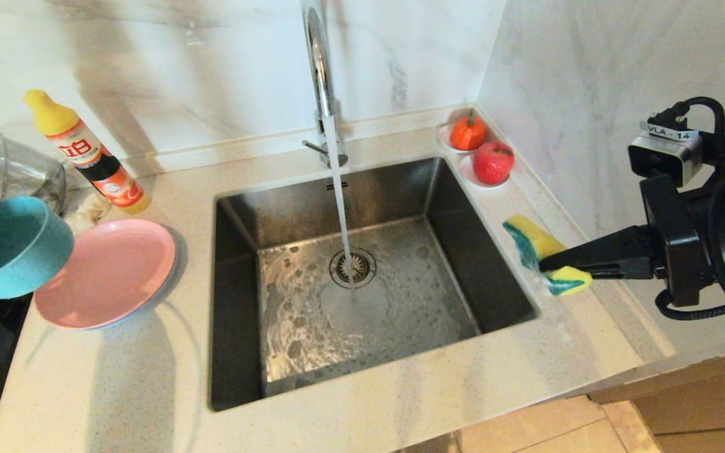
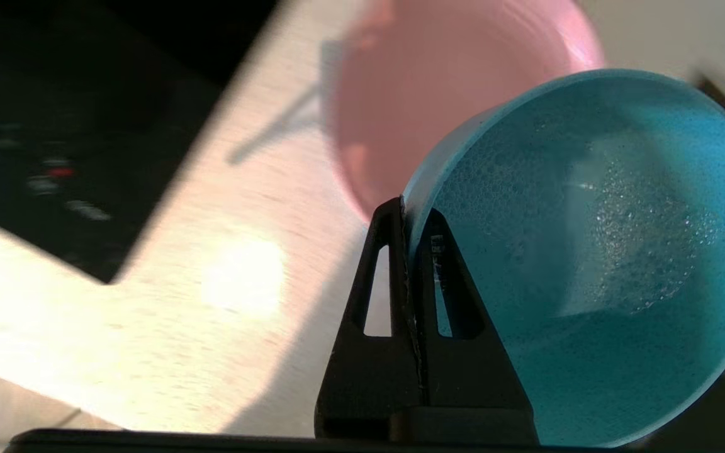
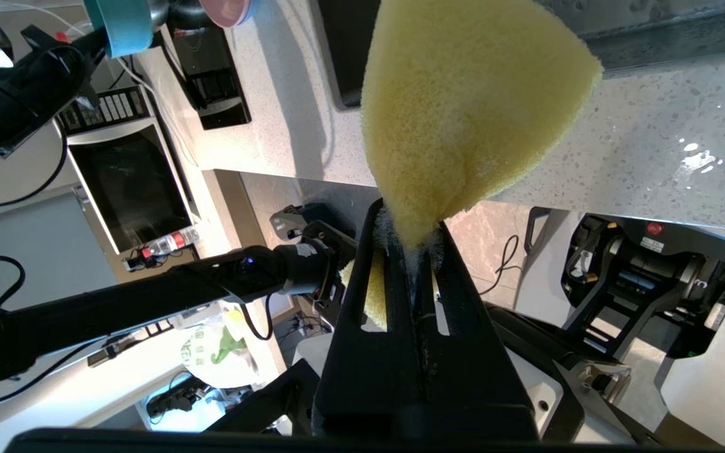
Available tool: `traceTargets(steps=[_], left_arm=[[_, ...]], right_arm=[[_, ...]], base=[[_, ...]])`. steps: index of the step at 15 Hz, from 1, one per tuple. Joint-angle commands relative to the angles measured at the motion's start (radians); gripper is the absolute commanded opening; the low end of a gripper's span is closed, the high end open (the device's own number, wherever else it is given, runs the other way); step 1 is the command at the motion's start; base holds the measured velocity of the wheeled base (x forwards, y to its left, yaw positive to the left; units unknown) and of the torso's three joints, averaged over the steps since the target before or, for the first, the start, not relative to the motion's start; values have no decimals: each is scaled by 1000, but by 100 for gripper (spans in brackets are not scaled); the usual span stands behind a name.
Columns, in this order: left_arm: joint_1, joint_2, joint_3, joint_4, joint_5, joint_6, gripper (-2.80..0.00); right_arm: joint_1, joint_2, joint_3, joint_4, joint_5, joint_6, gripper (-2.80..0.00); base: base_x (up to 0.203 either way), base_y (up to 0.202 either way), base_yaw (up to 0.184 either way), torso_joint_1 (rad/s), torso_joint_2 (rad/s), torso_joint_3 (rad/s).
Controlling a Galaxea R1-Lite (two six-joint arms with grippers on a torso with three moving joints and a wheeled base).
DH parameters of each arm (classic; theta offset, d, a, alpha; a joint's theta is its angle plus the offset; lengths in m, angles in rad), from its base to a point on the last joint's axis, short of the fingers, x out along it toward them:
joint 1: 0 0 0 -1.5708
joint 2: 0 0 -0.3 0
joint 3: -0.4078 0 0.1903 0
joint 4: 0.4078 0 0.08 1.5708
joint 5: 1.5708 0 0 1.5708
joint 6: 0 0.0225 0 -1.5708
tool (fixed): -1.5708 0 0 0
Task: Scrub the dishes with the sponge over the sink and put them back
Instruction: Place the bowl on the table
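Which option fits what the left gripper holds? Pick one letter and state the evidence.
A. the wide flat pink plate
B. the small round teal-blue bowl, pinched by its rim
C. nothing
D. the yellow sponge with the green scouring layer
B: the left gripper is shut on the rim of the small round teal-blue bowl, lifted beside the wide flat pink plate; the right gripper pinches the yellow-and-green sponge.

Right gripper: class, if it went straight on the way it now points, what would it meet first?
Holding the sponge, the right gripper points left over the sink. Probably the water stream comes first, though depth is unclear.
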Motion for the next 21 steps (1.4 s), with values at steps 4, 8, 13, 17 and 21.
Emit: traceTargets(steps=[4,8,13,17,21], left_arm=[[181,67,34,-24,0,-7,-280],[296,172,85,-126,-1,20,-280],[372,314,93,-233,-2,22,-280],[423,399,93,-329,-9,22,-280],[438,483,100,-528,-14,13,-280]], right_arm=[[-10,16,-2,2,4,-8,-280],[-13,31,0,1,4,-8,-280],[-24,35,3,1,3,-10,-280],[-25,38,9,-1,5,-11,-280],[-25,51,8,-1,5,-11,-280]], base=[[0,0,0,0,0,0],[0,0,0,0,0,0],[0,0,0,0,0,0],[0,0,0,0,0,0],[0,0,0,0,0,0]])
